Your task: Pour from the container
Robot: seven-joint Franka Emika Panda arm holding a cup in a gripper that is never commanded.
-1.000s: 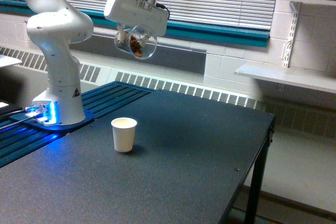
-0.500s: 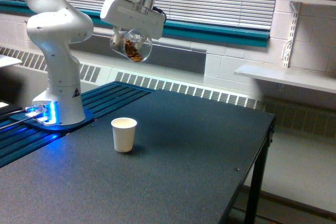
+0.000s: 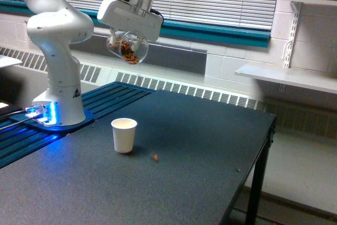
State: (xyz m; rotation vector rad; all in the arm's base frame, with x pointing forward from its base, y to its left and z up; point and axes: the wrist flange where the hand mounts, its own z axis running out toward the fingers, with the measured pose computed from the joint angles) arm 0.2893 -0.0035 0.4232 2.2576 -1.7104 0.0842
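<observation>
The white Franka arm's gripper (image 3: 126,39) hangs high above the dark, speckled rectangular table (image 3: 184,167), with its fingers clamped on the clear, round-bodied jar (image 3: 128,49). The jar is tipped onto its side, and its circular end faces the camera. A small heap of brown, nut-like pieces lies inside it, against the lower wall.

All positions below are given relative to the small white paper cup (image 3: 124,135):

- The paper cup stands upright on the table, with its open mouth facing up. Its contents cannot be determined from this view.
- The jar is held well above the cup, almost directly over it and clear of the table surface — no part of the jar touches the cup.
- One small brown piece (image 3: 155,157) is still moving near the cup, toward the exterior view's right and slightly nearer the camera. It is outside the cup and apart from its base.
- The white cylindrical arm base (image 3: 59,104) stands toward the exterior view's left of the cup and farther back. It sits on a dark blue slatted panel (image 3: 105,96), with a blue light glowing at its foot.
- The window blinds and the teal sill lie behind the cup — beyond the far table edge.
</observation>
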